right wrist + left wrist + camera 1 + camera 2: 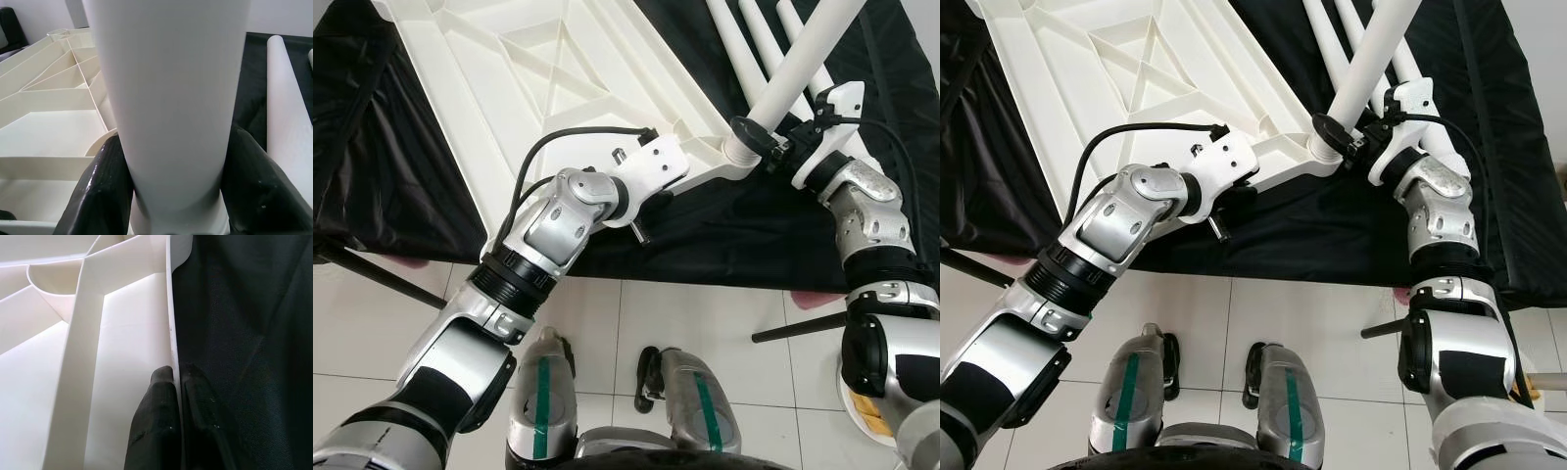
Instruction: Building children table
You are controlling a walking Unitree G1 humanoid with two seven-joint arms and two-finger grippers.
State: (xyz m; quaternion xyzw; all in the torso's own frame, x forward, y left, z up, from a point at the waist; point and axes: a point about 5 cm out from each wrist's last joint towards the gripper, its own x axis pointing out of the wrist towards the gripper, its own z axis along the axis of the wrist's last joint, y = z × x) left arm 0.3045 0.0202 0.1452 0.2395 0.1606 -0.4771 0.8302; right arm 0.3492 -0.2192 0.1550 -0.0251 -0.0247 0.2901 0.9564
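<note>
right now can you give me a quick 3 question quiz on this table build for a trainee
1. True or false: the right gripper is closed around a white table leg.
2. What does the left gripper pinch? A) a loose leg B) the rim of the upturned tabletop C) the black cloth
3. Fill in: the held leg's lower end sits at the tabletop's corner ____.

Key
1. True: a black finger sits on either side of the leg.
2. B: its fingers clamp the thin white edge wall.
3. Socket. More legs lie on the cloth beyond.
</note>
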